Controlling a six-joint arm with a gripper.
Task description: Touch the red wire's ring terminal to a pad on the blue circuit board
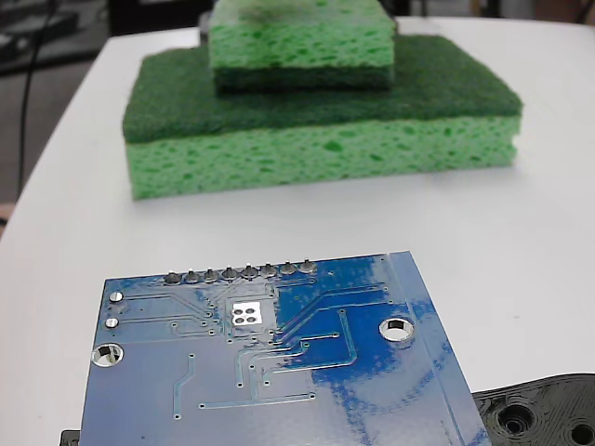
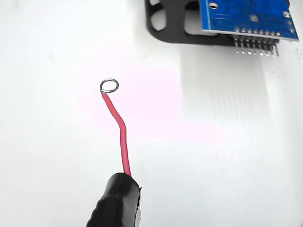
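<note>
1. One ring terminal (image 2: pixel 109 85) on red wire (image 2: pixel 120 135), clear of blue circuit board (image 2: pixel 246 16); board up and right in wrist view.
2. Wire axis up-left, off target.
3. Wire held.
4. Bare white table (image 2: pixel 213 142) between; black holder (image 2: pixel 173 23) edging board.

The glossy blue rectangular circuit board (image 1: pixel 279 372) shines, with dull grey solder blobs (image 1: pixel 240 274). The thin red wire (image 2: pixel 120 135) has smooth plastic insulation, a bright silver metal ring terminal (image 2: pixel 109 85) and a black taped body (image 2: pixel 116 203). Two porous green sponges (image 1: pixel 316 139) carry rough, fibrous layers. The white surface (image 1: pixel 521 260) looks smooth, matt.
</note>
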